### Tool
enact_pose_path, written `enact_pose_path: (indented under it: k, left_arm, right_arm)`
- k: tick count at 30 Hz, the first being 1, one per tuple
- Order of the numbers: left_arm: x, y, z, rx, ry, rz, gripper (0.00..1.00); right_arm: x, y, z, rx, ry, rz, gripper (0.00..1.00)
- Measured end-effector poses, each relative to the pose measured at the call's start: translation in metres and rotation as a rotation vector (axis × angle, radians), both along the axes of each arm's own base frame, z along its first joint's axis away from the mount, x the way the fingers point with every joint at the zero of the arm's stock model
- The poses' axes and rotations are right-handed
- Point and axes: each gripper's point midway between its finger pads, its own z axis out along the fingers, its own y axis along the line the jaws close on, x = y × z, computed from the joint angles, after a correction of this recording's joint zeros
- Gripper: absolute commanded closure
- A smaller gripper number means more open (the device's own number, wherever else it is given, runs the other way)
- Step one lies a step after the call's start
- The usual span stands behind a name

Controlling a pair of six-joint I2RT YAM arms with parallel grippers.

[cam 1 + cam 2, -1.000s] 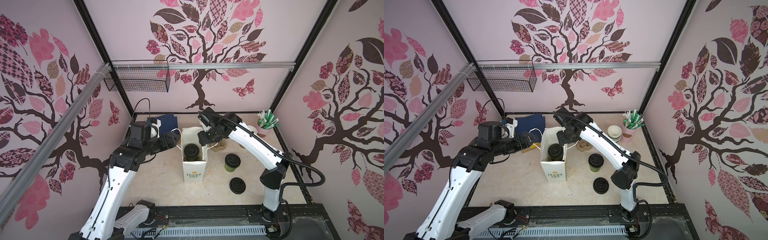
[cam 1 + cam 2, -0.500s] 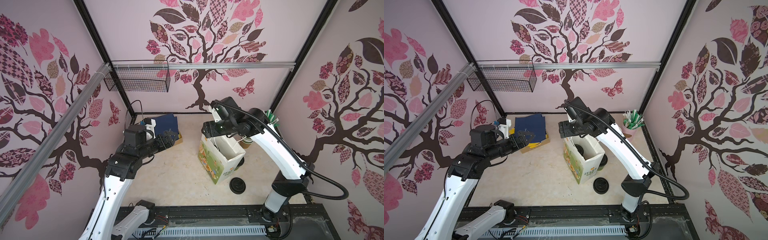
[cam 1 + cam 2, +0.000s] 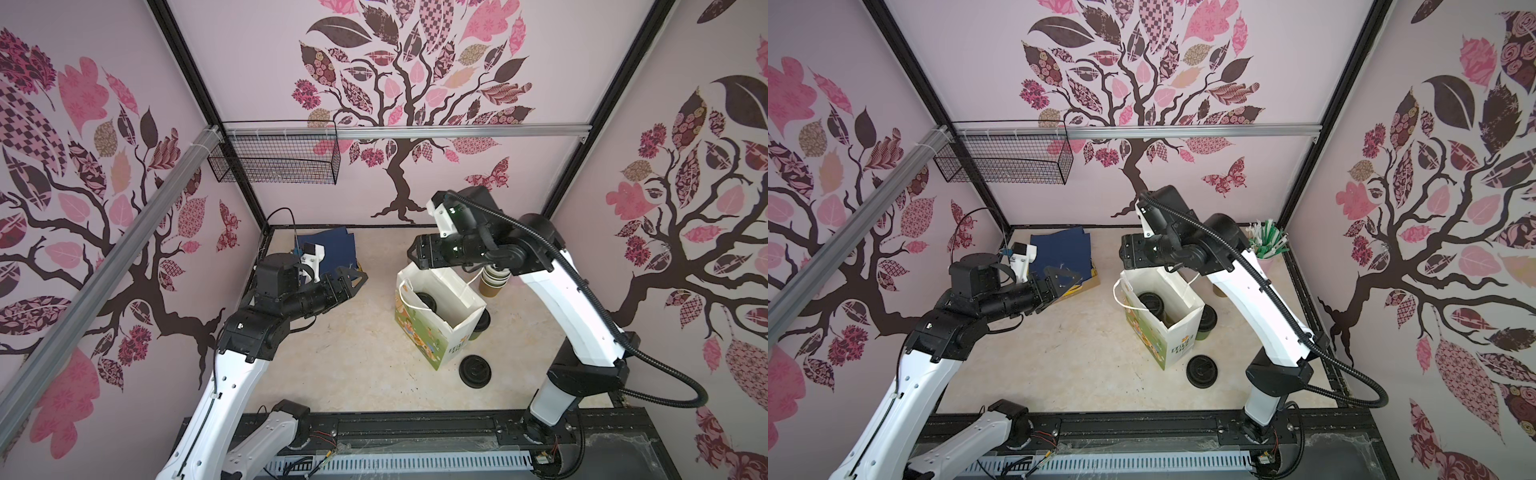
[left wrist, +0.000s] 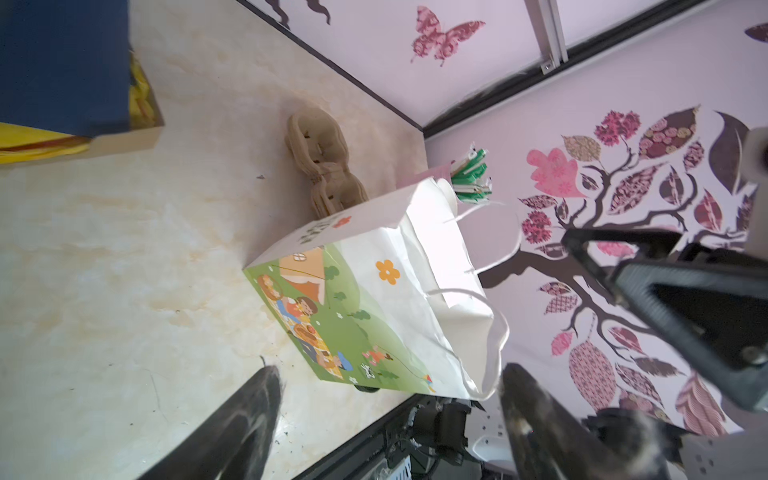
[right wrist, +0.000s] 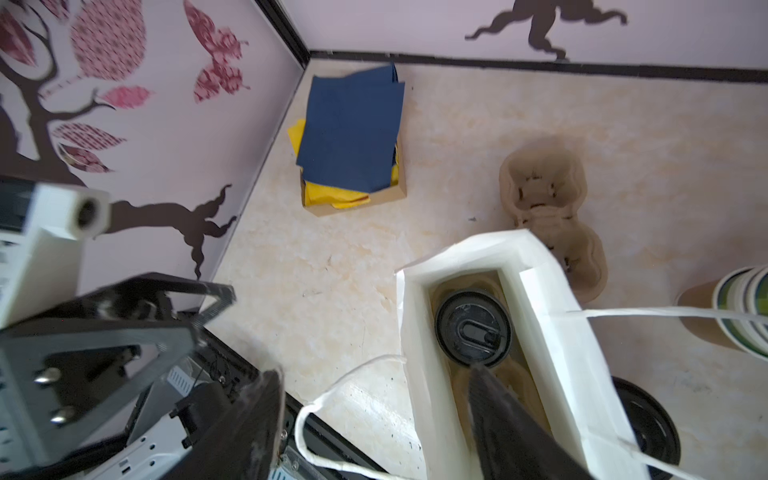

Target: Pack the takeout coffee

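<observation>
The bag (image 3: 432, 340) has slid right and turned: one lidded cup (image 3: 425, 301) is inside, the second cup (image 3: 482, 323) stands just right of it on the worktop, not yet packed. Left jaws and right jaws are open, empty.

Bag (image 3: 419, 332) shifted rightward, rotated; left pincer (image 3: 358, 280) nearly still; right pincer (image 3: 412, 254) raised.

The paper bag (image 4: 374, 324) is white with a green picnic cartoon and an orange flower; the takeout cup (image 5: 473, 332) inside shows a black lid, the second takeout cup (image 3: 1208, 319) is olive green, black-lidded, and the loose lid (image 3: 476, 371) is black. The counter (image 3: 353, 361) is cream, faintly marbled; napkins (image 5: 351, 133) navy over yellow in a brown box (image 5: 390, 193); cup carrier (image 5: 544, 187) tan. Walls (image 3: 270, 62) are pale pink with dark brown trees and pink patterned leaves.
</observation>
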Motion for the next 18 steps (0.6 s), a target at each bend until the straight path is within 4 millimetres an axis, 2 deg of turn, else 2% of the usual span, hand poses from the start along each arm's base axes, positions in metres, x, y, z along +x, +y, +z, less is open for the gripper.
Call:
enact_pose_path:
  k: [2,4,7,9,11,13,15,18]
  left_arm:
    - [-0.011,-0.018,0.002,-0.004,-0.008,-0.071,0.12]
    - [-0.018,-0.034,0.001,-0.002,-0.008,-0.125,0.12]
    - [-0.023,-0.051,-0.002,0.018,0.004,-0.185,0.11]
    - [-0.023,-0.062,-0.001,0.027,0.007,-0.219,0.10]
    - [-0.022,-0.072,0.001,0.032,0.008,-0.248,0.11]
    - [-0.021,-0.081,0.001,0.035,0.013,-0.277,0.12]
    - [-0.020,-0.088,-0.002,0.037,0.021,-0.303,0.16]
    - [-0.015,-0.096,-0.010,0.041,0.043,-0.323,0.32]
  right_arm:
    - [-0.001,-0.020,0.015,-0.019,-0.057,-0.056,0.25]
    - [-0.003,-0.048,0.006,-0.092,-0.068,-0.130,0.26]
    - [-0.005,-0.099,-0.034,-0.204,0.021,-0.246,0.26]
    - [-0.001,-0.139,-0.070,-0.241,0.121,-0.343,0.26]
    - [-0.003,-0.168,-0.103,-0.245,0.224,-0.409,0.25]
    - [-0.010,-0.175,-0.130,-0.225,0.302,-0.416,0.25]
    - [-0.019,-0.163,-0.146,-0.182,0.357,-0.367,0.25]
    - [-0.022,-0.146,-0.157,-0.121,0.385,-0.310,0.25]
